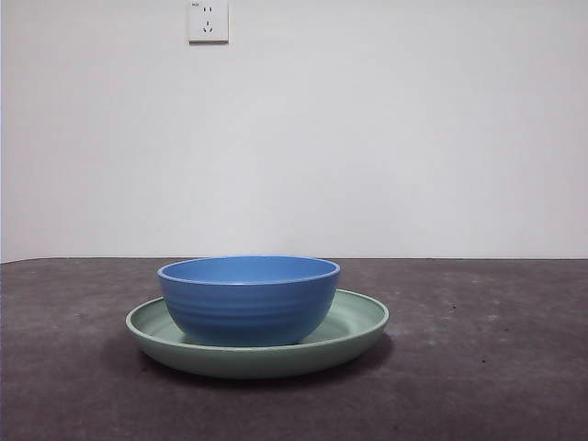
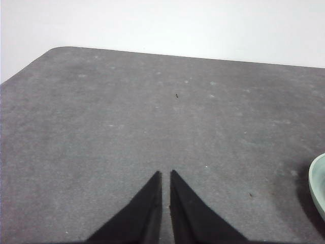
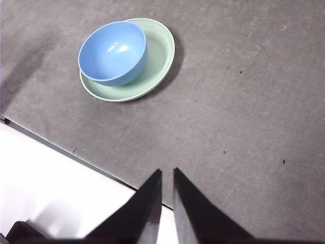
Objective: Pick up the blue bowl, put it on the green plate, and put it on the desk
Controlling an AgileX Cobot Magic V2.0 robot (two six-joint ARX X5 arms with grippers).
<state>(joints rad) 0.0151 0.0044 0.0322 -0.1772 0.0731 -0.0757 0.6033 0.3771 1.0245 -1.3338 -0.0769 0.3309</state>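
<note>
1. White wall [image 1: 367, 138] is being seen behind the desk [image 1: 478, 367] in the front view, and a white wall socket [image 1: 208, 20] is being shown at the top of the frame, left of the middle.
2. The desk is being shown as a flat, dark grey-brown top with pale specks, filling the lower part of the front view.
3. The green plate [image 1: 363, 317] is being held up by the desk, low in the frame and a little left of the middle.
4. The blue bowl [image 1: 248, 299] is being carried upright on the green plate, and it is being seen sitting toward the plate's left side in the front view.
5. In the right wrist view, the bowl and plate are being shown in the upper left of the frame, well apart from the right gripper [image 3: 167, 175].
6. The right gripper's two black jaws are being kept narrow, almost touching, with nothing between them.
7. The left gripper [image 2: 165, 177] is being seen over bare desk, and its jaws are being kept narrow too, with nothing held.
8. Only an edge of the green plate is being shown at the lower right of the left wrist view.
</note>
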